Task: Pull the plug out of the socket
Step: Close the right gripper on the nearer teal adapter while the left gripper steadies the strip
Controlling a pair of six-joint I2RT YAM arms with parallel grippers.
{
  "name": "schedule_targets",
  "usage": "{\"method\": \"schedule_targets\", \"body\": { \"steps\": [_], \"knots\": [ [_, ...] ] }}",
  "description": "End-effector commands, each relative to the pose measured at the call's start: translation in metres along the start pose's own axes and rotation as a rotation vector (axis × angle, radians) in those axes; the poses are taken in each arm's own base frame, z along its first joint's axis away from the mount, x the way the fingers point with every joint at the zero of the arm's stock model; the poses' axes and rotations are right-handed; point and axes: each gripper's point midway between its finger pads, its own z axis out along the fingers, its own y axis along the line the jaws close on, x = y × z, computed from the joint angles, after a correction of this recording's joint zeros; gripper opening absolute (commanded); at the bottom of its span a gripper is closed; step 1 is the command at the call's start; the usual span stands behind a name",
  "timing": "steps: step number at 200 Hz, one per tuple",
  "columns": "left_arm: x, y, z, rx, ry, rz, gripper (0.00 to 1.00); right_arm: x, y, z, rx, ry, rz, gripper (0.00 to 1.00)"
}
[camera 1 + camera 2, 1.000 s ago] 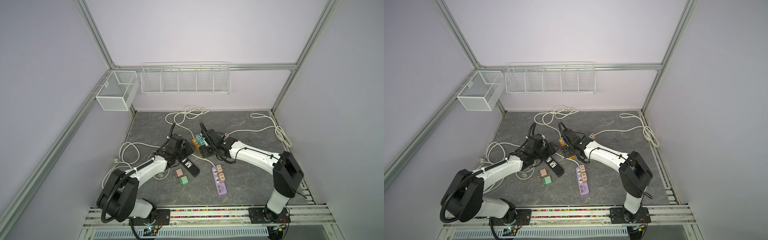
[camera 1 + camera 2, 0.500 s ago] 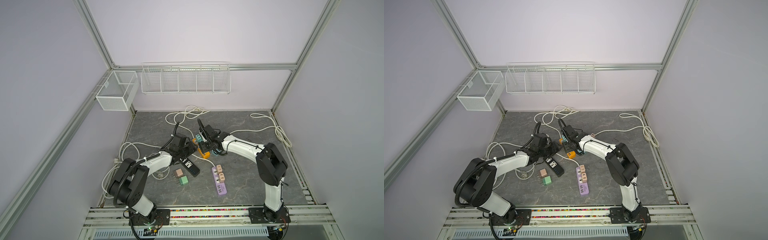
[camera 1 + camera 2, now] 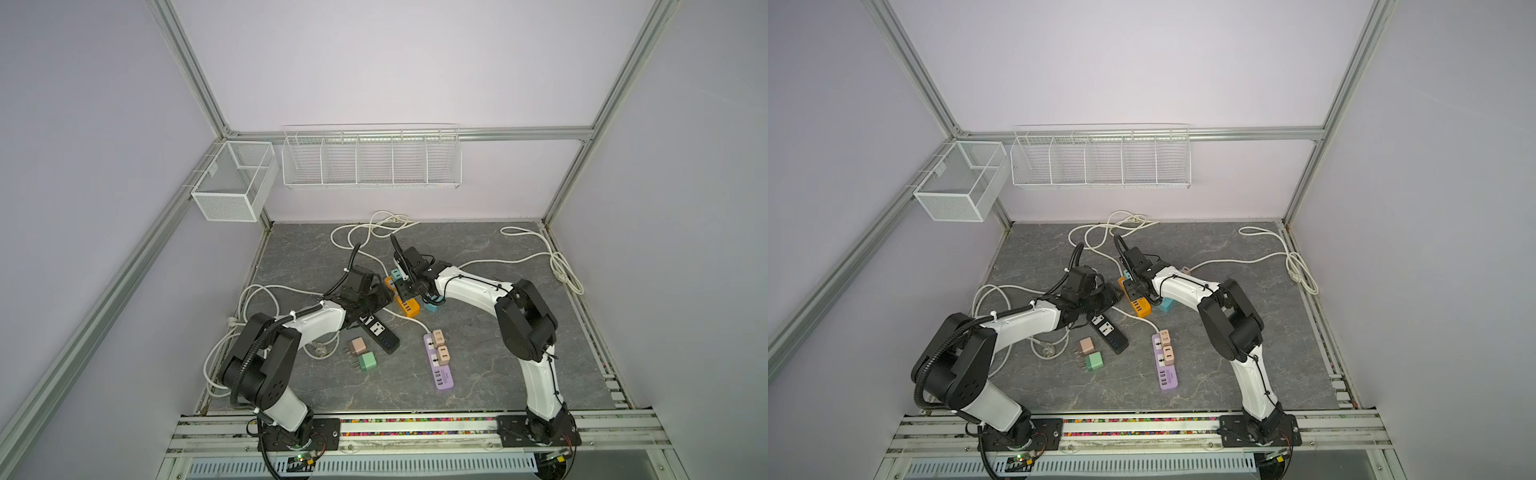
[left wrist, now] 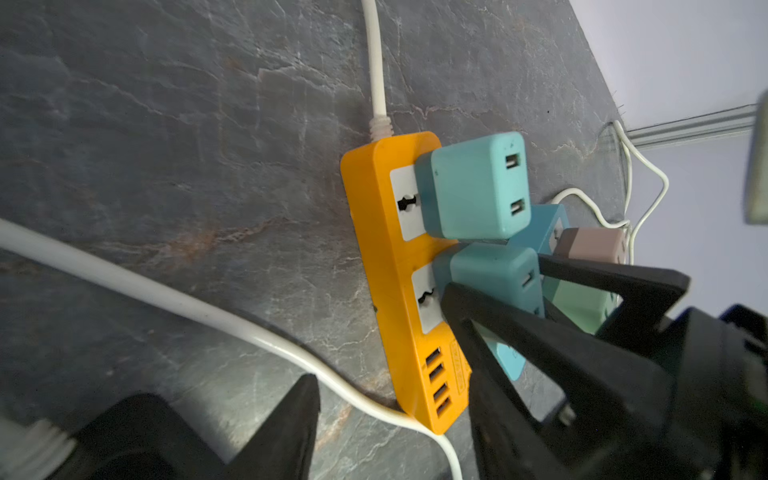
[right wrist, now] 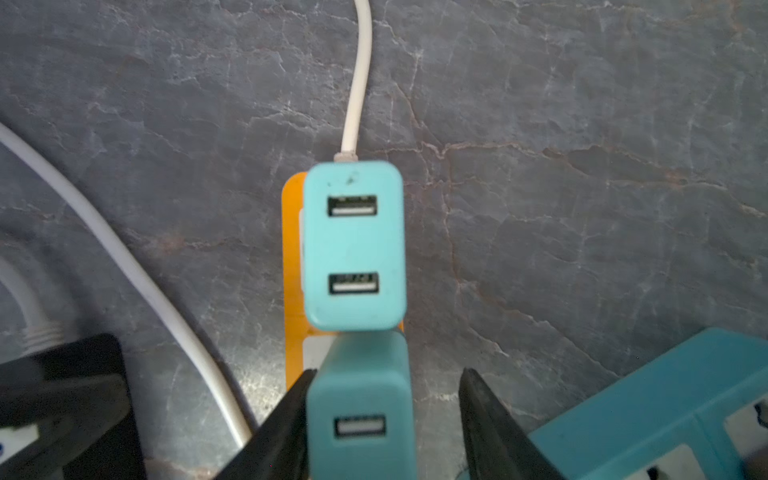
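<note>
Dark teal blocky plastic charger plug: seated in the long orange plastic power strip, in the socket nearest that strip's row of USB ports. Black right gripper: jaws spread astride the dark teal plug, one finger touching its side, the other standing clear of it; nothing clamped. Light teal two-port charger plug: in the orange strip's other socket, at its white cord end. Left gripper: near the orange strip's port end, just beside a black power strip; its jaws are spread part open. Blue power strip: just beside the orange strip, bearing a mauve plug. Purple power strip with two peach plugs, loose pink charger, loose green charger: well apart from the orange strip, toward the arm bases, on the grey stone-patterned tabletop.
</note>
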Motion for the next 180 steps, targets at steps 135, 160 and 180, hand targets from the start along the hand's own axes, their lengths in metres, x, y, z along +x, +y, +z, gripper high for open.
{"method": "schedule_targets", "body": {
  "steps": [135, 160, 180],
  "knots": [
    [0.003, -0.004, -0.001, 0.037, 0.012, -0.013, 0.57, 0.019, -0.005, -0.016, 0.012, 0.010, -0.015, 0.34],
    [0.010, -0.009, 0.002, 0.047, 0.031, -0.005, 0.57, 0.033, -0.005, -0.021, 0.020, 0.022, 0.007, 0.33],
    [0.018, -0.014, 0.006, 0.058, 0.051, -0.002, 0.57, 0.043, -0.003, -0.026, 0.023, 0.031, 0.030, 0.33]
  ]
}}
